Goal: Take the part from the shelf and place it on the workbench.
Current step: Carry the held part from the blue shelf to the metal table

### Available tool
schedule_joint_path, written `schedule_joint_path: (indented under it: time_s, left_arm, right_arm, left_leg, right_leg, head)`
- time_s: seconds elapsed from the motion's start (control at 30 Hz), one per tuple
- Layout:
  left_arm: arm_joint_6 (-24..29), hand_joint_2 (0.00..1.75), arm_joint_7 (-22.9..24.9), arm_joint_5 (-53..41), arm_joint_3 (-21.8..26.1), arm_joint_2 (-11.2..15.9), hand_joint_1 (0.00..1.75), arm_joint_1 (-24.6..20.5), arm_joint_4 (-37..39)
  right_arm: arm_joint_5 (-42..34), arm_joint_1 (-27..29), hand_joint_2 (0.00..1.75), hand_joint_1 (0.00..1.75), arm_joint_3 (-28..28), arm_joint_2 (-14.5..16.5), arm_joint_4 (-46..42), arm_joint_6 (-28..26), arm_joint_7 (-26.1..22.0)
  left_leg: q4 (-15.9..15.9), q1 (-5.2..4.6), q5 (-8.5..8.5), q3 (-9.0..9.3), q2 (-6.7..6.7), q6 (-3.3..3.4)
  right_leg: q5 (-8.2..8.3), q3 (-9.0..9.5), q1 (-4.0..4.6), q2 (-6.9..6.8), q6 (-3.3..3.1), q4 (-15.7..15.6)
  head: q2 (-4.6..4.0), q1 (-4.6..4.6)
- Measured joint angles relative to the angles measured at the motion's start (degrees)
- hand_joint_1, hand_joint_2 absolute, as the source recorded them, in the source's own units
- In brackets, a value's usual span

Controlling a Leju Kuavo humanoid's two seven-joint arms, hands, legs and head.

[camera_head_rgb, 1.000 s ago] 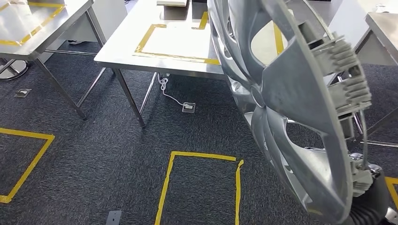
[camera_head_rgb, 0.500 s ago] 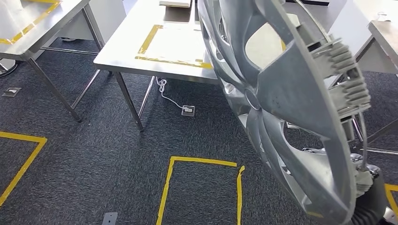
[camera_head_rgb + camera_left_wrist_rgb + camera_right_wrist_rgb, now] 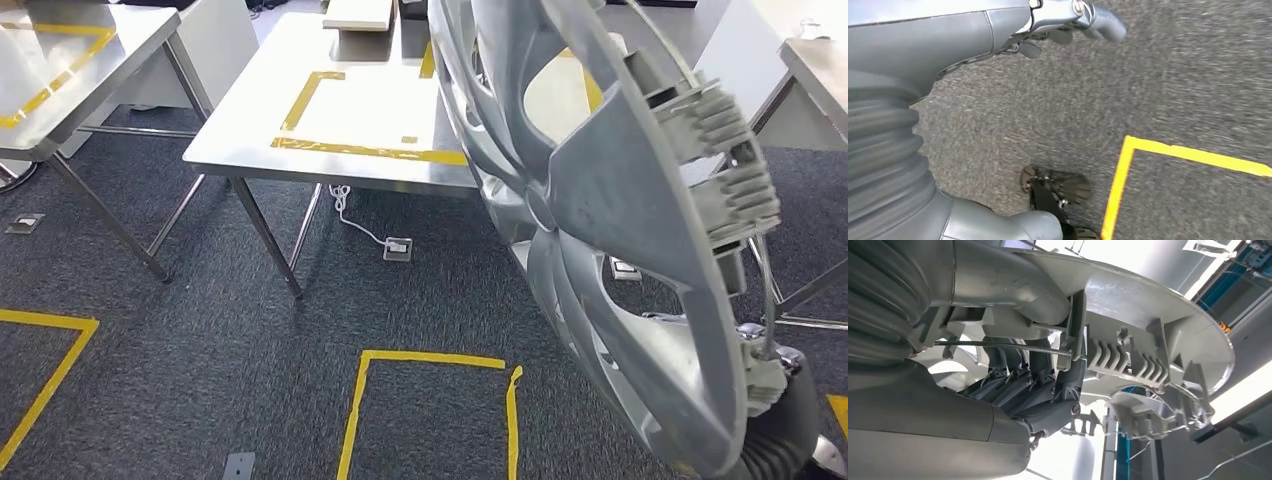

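The part is a large silver wheel cover (image 3: 610,220), standing on edge in the right half of the head view. My right hand (image 3: 785,425) grips its lower rim. In the right wrist view the dark fingers (image 3: 1035,385) curl over the rim among the ribbed clips of the wheel cover (image 3: 1148,340). The workbench (image 3: 370,115) is a pale table with a yellow taped rectangle, ahead and to the left, partly hidden by the cover. My left hand (image 3: 1068,20) hangs above the dark carpet and holds nothing.
A steel table (image 3: 60,60) stands at the left and another (image 3: 815,60) at the right. A flat box (image 3: 357,14) lies at the workbench's far end. A floor socket (image 3: 397,248) with a white cable sits under it. Yellow tape (image 3: 430,358) marks squares on the carpet.
The whole picture has shifted, so the camera has moved; the workbench now lies a little lower and further left. The wheel cover stays in my right hand.
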Motion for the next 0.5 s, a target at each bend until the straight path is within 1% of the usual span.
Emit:
schedule_joint_path:
  time_s: [0.03,0.07,0.1,0.13,0.17,0.2,0.23,0.27,0.3,0.33,0.4,0.43,0.47,0.5]
  left_arm:
    - [0.0,1.75,0.0,-0.1,0.0,0.0,0.00,0.0,0.0]
    - [0.0,1.75,-0.1,-0.1,0.0,0.1,0.00,0.1,0.0]
    - [-0.1,1.75,-0.1,-0.2,0.0,0.1,0.00,0.2,0.0]
    - [-0.1,1.75,-0.1,-0.2,0.0,0.2,0.00,0.2,0.0]
    - [-0.1,1.75,-0.1,-0.2,0.0,0.2,0.00,0.3,0.0]
    - [-0.1,1.75,-0.1,-0.2,0.0,0.3,0.00,0.3,0.0]
    - [-0.1,1.75,-0.1,-0.2,0.0,0.3,0.00,0.3,0.0]
    - [-0.1,1.75,-0.1,-0.2,0.0,0.3,0.00,0.3,0.0]
    - [-0.1,1.75,-0.2,-0.2,0.0,0.3,0.00,0.3,0.0]
    - [-0.1,1.75,-0.2,-0.2,0.1,0.4,0.00,0.4,0.0]
    - [-0.2,1.75,-0.3,-0.2,0.1,0.4,0.00,0.5,0.0]
    - [-0.2,1.75,-0.3,-0.2,0.2,0.4,0.00,0.4,0.0]
    - [-0.2,1.75,-0.3,-0.2,0.2,0.4,0.00,0.2,0.0]
    - [-0.2,1.75,-0.3,-0.2,0.2,0.4,0.00,0.1,0.0]
  right_arm:
    - [0.0,0.0,1.75,1.75,0.0,0.0,0.0,0.0,0.0]
    - [0.1,0.1,1.75,1.75,0.0,0.0,0.0,0.0,0.0]
    - [0.1,0.1,1.75,1.75,0.0,0.0,0.0,-0.1,0.0]
    - [0.2,0.2,1.75,1.75,0.0,0.1,0.0,-0.1,0.0]
    - [0.2,0.3,1.75,1.75,0.0,0.1,0.0,-0.1,0.0]
    - [0.2,0.3,1.75,1.75,0.0,0.1,0.0,-0.1,0.0]
    - [0.2,0.4,1.75,1.75,0.0,0.1,0.0,-0.1,0.0]
    - [0.1,0.4,1.75,1.75,0.0,0.1,0.0,0.0,-0.1]
    - [0.0,0.5,1.75,1.75,0.0,0.1,0.0,0.0,-0.1]
    - [-0.2,0.5,1.75,1.75,0.0,0.1,0.0,0.2,-0.2]
    - [-0.5,0.6,1.75,1.75,0.0,0.1,0.0,0.3,-0.2]
    - [-0.6,0.5,1.75,1.75,-0.1,0.1,0.0,0.4,-0.2]
    - [-0.7,0.5,1.75,1.75,-0.1,0.1,0.0,0.4,-0.2]
    - [-0.8,0.4,1.75,1.75,-0.1,0.1,0.0,0.4,-0.1]
  left_leg:
    - [3.5,0.09,-1.54,-2.37,0.00,-0.28]
    - [6.1,0.18,-2.70,-4.43,0.01,-0.50]
    - [7.1,0.25,-2.89,-5.75,0.02,-0.67]
    - [6.2,0.29,-1.71,-6.06,0.02,-0.76]
    - [3.1,0.35,0.71,-5.32,0.03,-0.81]
    - [-0.9,0.42,3.54,-4.03,0.02,-0.82]
    - [-4.5,0.39,5.04,-2.83,0.00,-0.67]
    - [-6.9,0.34,5.58,-1.96,-0.02,-0.35]
    - [-7.9,0.29,5.69,-1.58,0.00,0.13]
    - [-8.0,0.21,5.23,-1.49,0.07,0.70]
    - [-8.0,0.36,5.92,-0.87,0.32,1.60]
    - [-8.0,0.43,5.81,-0.52,0.50,1.92]
    - [-8.1,0.51,5.67,-0.19,0.67,2.19]
    - [-8.1,0.50,5.47,-0.05,0.92,2.40]
  right_leg:
    - [-0.25,0.12,-0.04,0.06,-0.06,0.0]
    - [-0.52,0.28,-0.07,0.17,-0.01,0.0]
    - [-0.82,0.53,-0.11,0.29,0.08,0.1]
    - [-1.16,0.90,-0.18,0.40,0.24,0.1]
    - [-1.56,1.37,-0.27,0.47,0.46,0.2]
    - [-2.02,1.77,-0.33,0.49,0.72,0.3]
    - [-2.46,2.10,-0.32,0.52,1.03,0.5]
    - [-2.86,2.26,-0.28,0.62,1.38,0.6]
    - [-3.13,2.34,-0.21,0.73,1.76,0.8]
    - [-3.22,2.46,-0.11,0.91,2.13,1.0]
    - [-3.42,2.51,-0.12,1.10,2.73,1.7]
    - [-3.72,2.04,-0.15,1.07,2.99,2.9]
    - [-4.44,0.90,-0.24,0.96,3.24,4.9]
    - [-5.53,-0.91,-0.31,0.81,3.48,7.9]
  head:
    - [0.00,-0.06]
    - [0.00,-0.06]
    - [0.00,-0.06]
    - [0.00,-0.07]
    - [0.00,-0.06]
    - [0.00,-0.07]
    - [0.00,-0.10]
    - [0.00,-0.09]
    - [0.00,-0.12]
    - [0.00,-0.12]
    - [0.00,-0.12]
    - [0.00,-0.06]
    - [0.00,0.01]
    - [0.00,0.09]
